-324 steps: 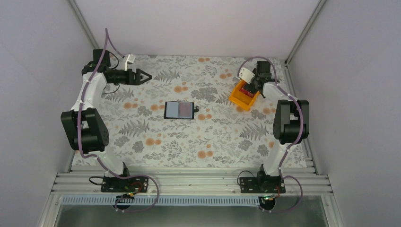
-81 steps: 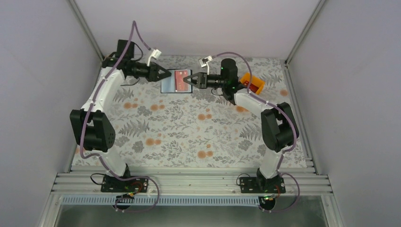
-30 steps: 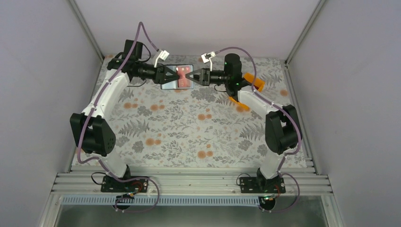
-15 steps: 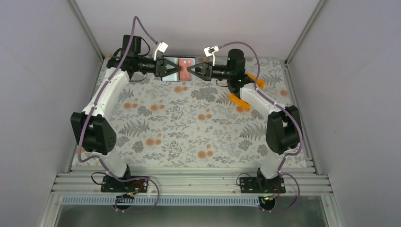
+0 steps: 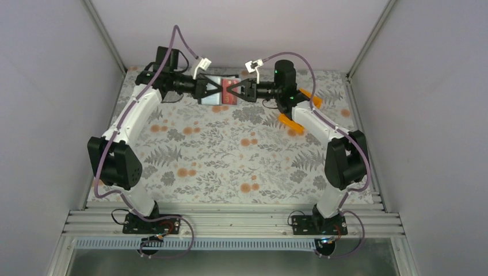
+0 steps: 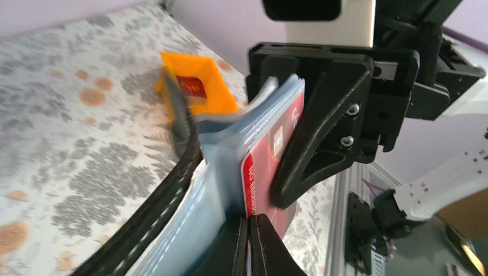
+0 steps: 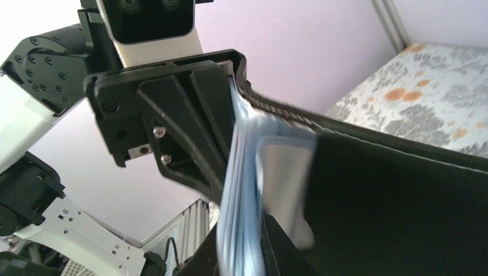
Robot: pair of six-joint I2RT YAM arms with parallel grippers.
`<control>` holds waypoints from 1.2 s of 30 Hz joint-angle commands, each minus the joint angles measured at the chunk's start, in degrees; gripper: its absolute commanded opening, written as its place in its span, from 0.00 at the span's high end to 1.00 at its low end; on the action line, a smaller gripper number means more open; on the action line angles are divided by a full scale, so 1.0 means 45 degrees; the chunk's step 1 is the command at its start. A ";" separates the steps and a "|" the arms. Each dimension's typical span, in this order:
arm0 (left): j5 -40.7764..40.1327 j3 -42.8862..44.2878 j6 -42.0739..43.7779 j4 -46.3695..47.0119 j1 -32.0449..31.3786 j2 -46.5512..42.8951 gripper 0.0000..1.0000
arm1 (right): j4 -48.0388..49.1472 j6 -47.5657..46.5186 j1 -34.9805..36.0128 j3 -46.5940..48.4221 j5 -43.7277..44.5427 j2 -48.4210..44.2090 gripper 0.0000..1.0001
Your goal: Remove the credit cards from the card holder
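Black and soft, the card holder [image 6: 172, 184] hangs in the air over the far edge of the table [image 5: 241, 167], at about 12 o'clock in the view from above. Both grippers meet there, nose to nose.

The right gripper [image 7: 241, 253] comes in from 3 o'clock. Its fingers are squeezed on the grey-blue pockets, so it has the card holder. The left gripper [image 6: 248, 241] comes in from 9 o'clock. Its fingers are pressed right together on a thin edge, just where a red credit card [image 6: 270, 167] pokes out of a pocket. It looks like it has the card, but it may have a bit of pocket too. I cannot be sure.

The orange bin [image 6: 198, 86] sits at about 2 o'clock, with something red in it.

What could go wrong? If the left fingers pinch the pocket as well, a pull would drag the whole card holder and the card would stay stuck. If the right gripper's hold is weak, the card holder could slip out and drop. The fingers are so close that they could bump. A crooked pull could bend the card.
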 commanded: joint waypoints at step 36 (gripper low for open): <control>0.1571 -0.4995 0.0216 0.4457 0.0855 0.4157 0.66 | 0.3062 0.2855 0.0411 -0.0501 -0.0595 0.5827 0.96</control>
